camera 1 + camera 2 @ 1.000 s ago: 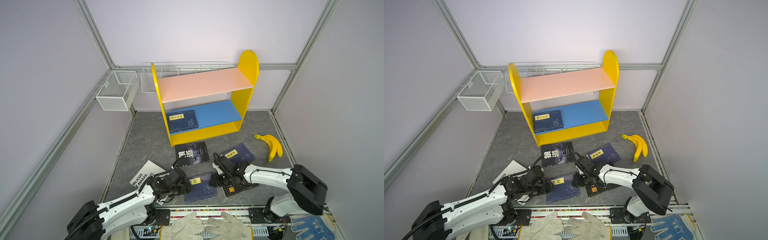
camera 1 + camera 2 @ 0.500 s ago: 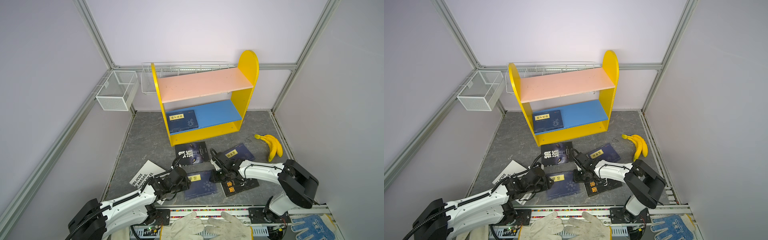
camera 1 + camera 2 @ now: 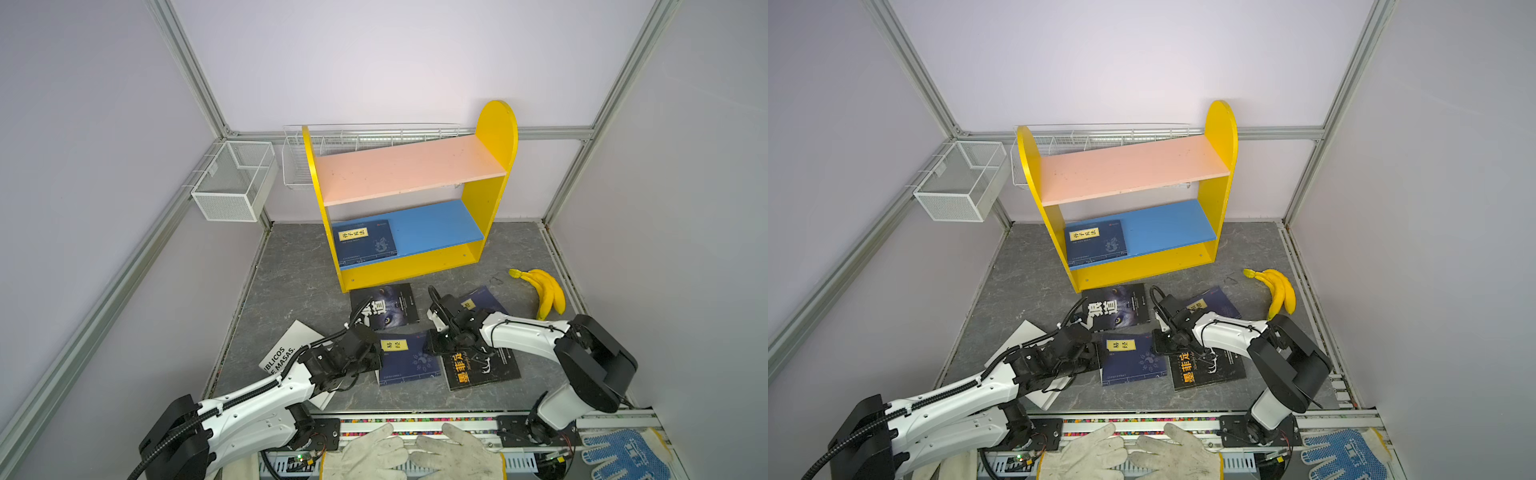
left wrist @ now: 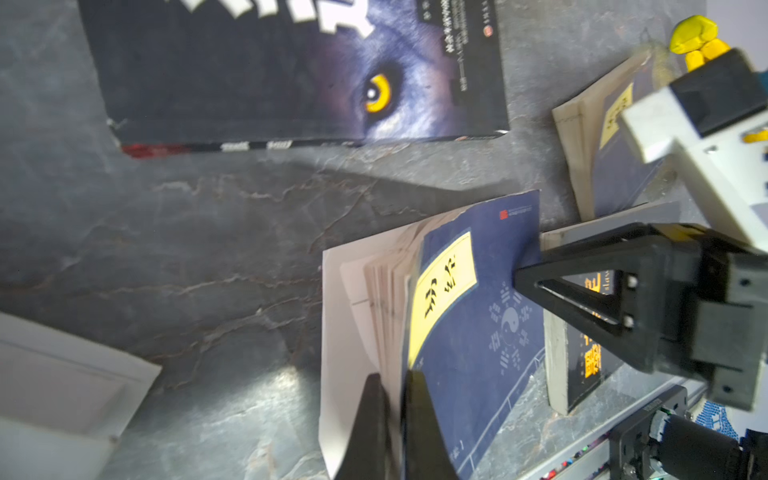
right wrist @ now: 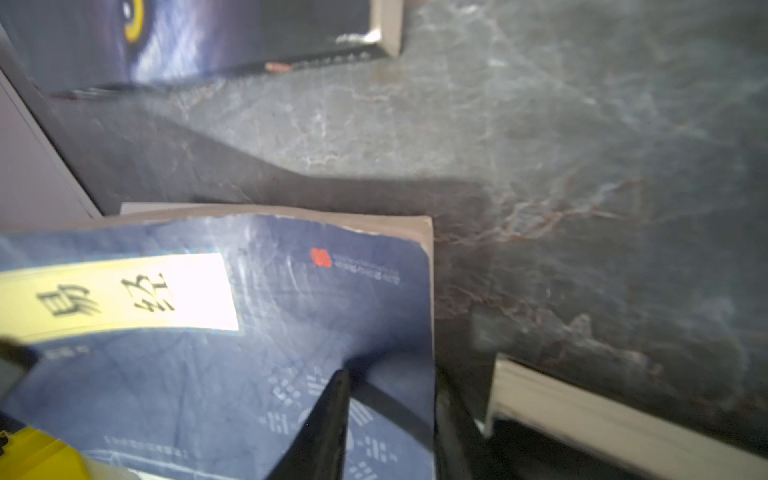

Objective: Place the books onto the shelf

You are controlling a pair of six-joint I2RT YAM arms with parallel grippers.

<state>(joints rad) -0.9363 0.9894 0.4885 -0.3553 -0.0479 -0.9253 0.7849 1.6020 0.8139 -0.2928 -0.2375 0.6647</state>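
A navy book [image 3: 409,361] [image 3: 1133,362] with a yellow label lies on the floor near the front. My left gripper [image 4: 395,401] [image 3: 371,358] is shut on its left edge, where the pages [image 4: 386,291] fan apart. My right gripper [image 5: 390,419] [image 3: 434,347] is open at the book's right edge, one finger [image 5: 328,415] on the cover [image 5: 249,353]. The shelf [image 3: 494,195] stands at the back with one navy book [image 3: 363,243] on its blue lower board. On the floor lie a black wolf-cover book [image 3: 386,309], a black orange-titled book [image 3: 482,368], another navy book [image 3: 484,301] and a white book [image 3: 286,353].
Yellow bananas [image 3: 544,291] lie on the floor at the right. White wire baskets [image 3: 232,183] hang on the left and back walls. Work gloves [image 3: 415,457] and a blue dotted glove [image 3: 623,453] lie on the front rail.
My left gripper's jaws have closed on the navy book's left edge. My right gripper has moved slightly toward the shelf, still at the navy book's right edge.
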